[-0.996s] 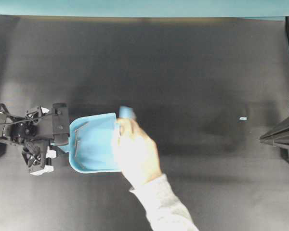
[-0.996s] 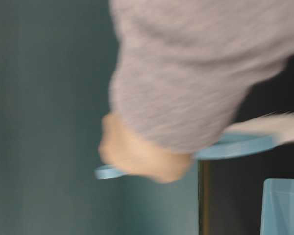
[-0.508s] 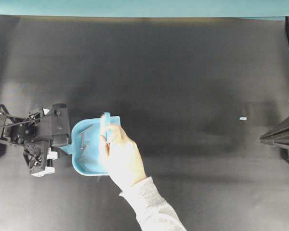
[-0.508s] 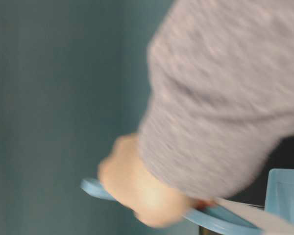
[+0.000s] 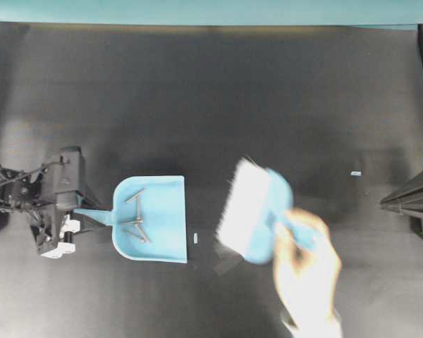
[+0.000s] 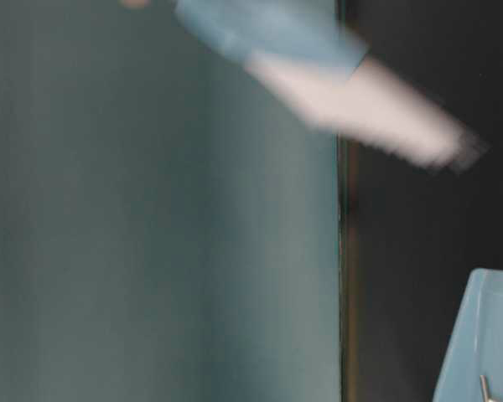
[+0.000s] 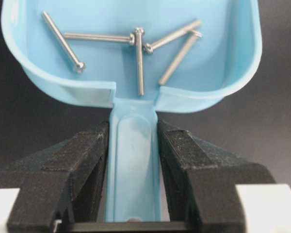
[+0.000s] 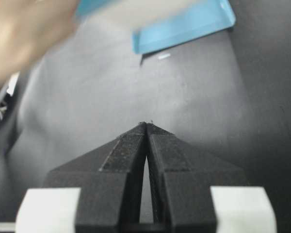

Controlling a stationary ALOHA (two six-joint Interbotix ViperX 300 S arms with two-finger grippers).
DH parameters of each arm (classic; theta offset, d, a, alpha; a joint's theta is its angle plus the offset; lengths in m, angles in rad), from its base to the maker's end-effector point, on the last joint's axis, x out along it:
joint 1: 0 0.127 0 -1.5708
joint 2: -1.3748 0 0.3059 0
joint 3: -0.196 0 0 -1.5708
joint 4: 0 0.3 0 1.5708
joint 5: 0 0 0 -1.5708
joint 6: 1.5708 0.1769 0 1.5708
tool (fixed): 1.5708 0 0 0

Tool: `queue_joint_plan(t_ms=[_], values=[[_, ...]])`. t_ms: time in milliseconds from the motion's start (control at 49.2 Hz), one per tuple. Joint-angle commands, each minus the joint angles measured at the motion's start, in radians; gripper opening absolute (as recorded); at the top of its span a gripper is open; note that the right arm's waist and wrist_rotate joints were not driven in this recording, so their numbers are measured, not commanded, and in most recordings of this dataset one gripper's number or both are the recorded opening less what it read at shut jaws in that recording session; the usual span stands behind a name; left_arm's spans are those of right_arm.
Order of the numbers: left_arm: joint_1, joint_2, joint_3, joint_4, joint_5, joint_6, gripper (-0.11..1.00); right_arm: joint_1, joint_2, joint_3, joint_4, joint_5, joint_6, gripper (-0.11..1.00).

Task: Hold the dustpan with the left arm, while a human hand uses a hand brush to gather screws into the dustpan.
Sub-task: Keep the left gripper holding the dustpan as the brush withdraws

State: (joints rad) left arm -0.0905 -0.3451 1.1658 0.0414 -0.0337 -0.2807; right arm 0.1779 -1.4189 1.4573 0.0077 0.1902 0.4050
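Observation:
The light blue dustpan (image 5: 166, 215) lies flat on the black mat, left of centre, its straight edge facing right. My left gripper (image 5: 87, 213) is shut on its short handle; in the left wrist view the black fingers (image 7: 89, 160) press both sides of the handle (image 7: 134, 165). Several silver screws (image 7: 138, 58) lie inside the pan (image 5: 137, 220). The human hand (image 5: 307, 264) holds the hand brush (image 5: 257, 215) lifted to the right of the pan, blurred, with white bristles toward it. My right gripper (image 8: 146, 124) is shut and empty, far to the right (image 5: 384, 204).
A tiny white stub (image 5: 195, 239) lies on the mat just past the pan's front edge. A small light blue speck (image 5: 355, 173) sits far right. A teal wall runs along the back. The table-level view shows only blurred bristles (image 6: 360, 100) and a pan corner (image 6: 486, 335).
The hand and brush have pulled out of the dustpan and swung away to the right. The pan has shifted slightly, its handle now shows, and the screws lie uncovered inside.

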Motion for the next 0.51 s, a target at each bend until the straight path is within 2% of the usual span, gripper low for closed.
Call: queue_joint_plan(t_ms=[0, 203, 488], values=[[0.002, -0.018, 0.002, 0.002, -0.041, 0.005, 0.32, 0.0, 0.005, -0.005, 0.0, -0.005, 0.0, -0.01], [0.002, -0.04, 0.023, 0.002, -0.1, 0.017, 0.32, 0.0, 0.006, -0.006, 0.002, -0.005, -0.002, -0.01], [0.015, -0.092, 0.074, 0.002, -0.252, 0.031, 0.32, 0.0, 0.006, -0.005, 0.002, -0.005, 0.0, -0.01]])
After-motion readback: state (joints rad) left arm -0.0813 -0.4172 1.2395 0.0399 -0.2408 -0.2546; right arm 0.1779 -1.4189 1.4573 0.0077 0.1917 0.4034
